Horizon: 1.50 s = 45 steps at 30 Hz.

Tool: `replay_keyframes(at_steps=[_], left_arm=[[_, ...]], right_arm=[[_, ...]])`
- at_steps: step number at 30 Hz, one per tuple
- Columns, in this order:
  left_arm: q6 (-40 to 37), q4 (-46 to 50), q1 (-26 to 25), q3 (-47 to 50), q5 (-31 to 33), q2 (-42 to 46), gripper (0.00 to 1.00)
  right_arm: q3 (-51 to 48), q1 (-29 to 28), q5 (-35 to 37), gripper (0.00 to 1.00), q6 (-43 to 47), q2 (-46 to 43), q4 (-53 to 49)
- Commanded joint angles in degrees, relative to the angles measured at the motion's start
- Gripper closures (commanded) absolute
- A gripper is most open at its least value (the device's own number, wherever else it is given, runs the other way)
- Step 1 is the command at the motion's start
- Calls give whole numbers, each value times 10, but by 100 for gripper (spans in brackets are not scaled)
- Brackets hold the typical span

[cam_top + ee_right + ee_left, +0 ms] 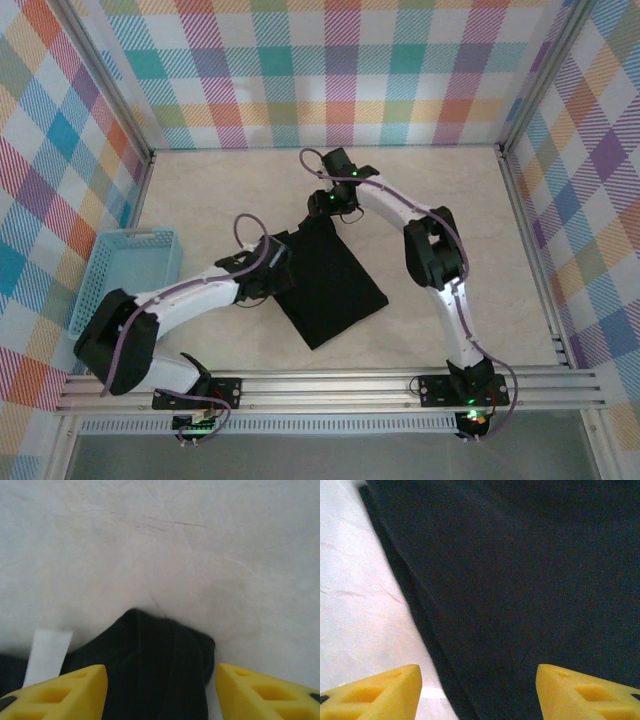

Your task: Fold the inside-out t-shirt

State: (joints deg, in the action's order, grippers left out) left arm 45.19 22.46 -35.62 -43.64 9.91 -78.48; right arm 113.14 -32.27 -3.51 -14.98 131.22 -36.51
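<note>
Black fabric, one t-shirt (330,285), lies as a flat slanted rectangle at the middle of the pale bench (450,200). There are two hands. In the top view the left hand (274,262) sits at the shirt's left edge. Its wrist view shows the yellow fingers (385,692) apart, one over bare bench at lower left and the other over the cloth, with the shirt's edge running diagonally between them. The right hand (335,205) is at the shirt's upper tip. Its fingers (265,692) are also apart, and a bunched corner of the shirt (150,665) lies on the bench between them, one white label (47,655) showing at lower left. One light-blue basket (130,272) stands at the bench's left side, well apart from the shirt.
</note>
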Motion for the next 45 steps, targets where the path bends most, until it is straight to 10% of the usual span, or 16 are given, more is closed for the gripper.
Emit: replay_keyframes(at_steps=[1, 24, 45], left_arm=[[-13, 33, 49, -12, 4, 15, 35], [23, -58, 129, -97, -70, -204, 36], [-5, -127, 126, -80, -116, -247, 71]], right_arm=[[-34, -2, 4, 34, 28, -70, 8], [-115, -8, 12, 17, -1, -5, 22], [-155, -89, 27, 71, -90, 21, -9]])
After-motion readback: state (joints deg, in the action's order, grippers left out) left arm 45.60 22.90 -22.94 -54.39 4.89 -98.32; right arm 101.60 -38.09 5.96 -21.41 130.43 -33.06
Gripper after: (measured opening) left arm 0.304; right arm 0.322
